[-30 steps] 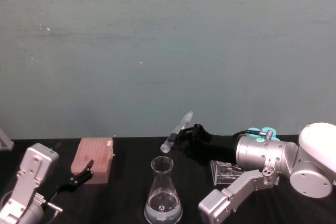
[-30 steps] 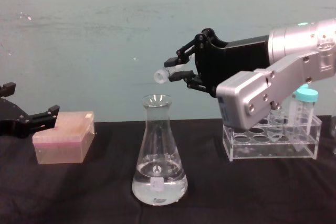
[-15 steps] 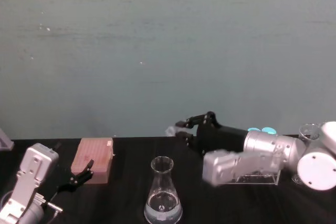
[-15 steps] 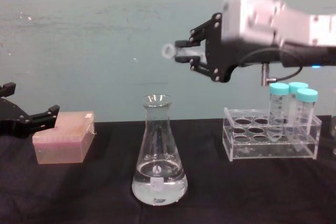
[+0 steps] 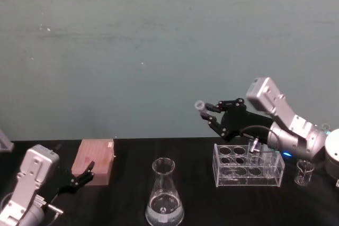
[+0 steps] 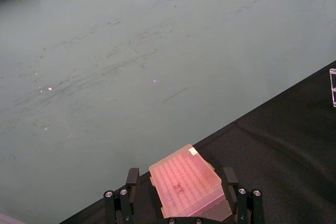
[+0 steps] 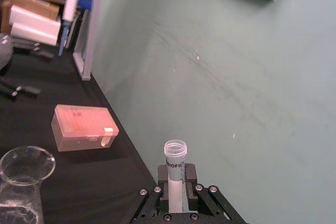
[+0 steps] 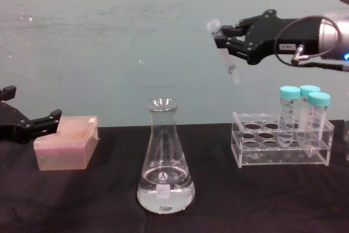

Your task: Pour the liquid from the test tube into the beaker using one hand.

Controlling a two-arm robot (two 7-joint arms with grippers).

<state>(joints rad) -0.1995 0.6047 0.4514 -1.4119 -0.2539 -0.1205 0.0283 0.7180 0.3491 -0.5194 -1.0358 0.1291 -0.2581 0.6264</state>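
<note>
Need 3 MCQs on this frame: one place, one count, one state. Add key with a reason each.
1. Where is the test tube?
A. in the rack
B. held in the air by the right claw, above the rack
C. inside the beaker

2. How many teal-capped tubes stand in the rack?
A. one
B. three
C. five

3. The beaker is:
A. tipped over
B. dry
C. upright with liquid in its base

Key: B, tube sits between the fingers; B, three caps show; C, clear pool at the bottom.
</note>
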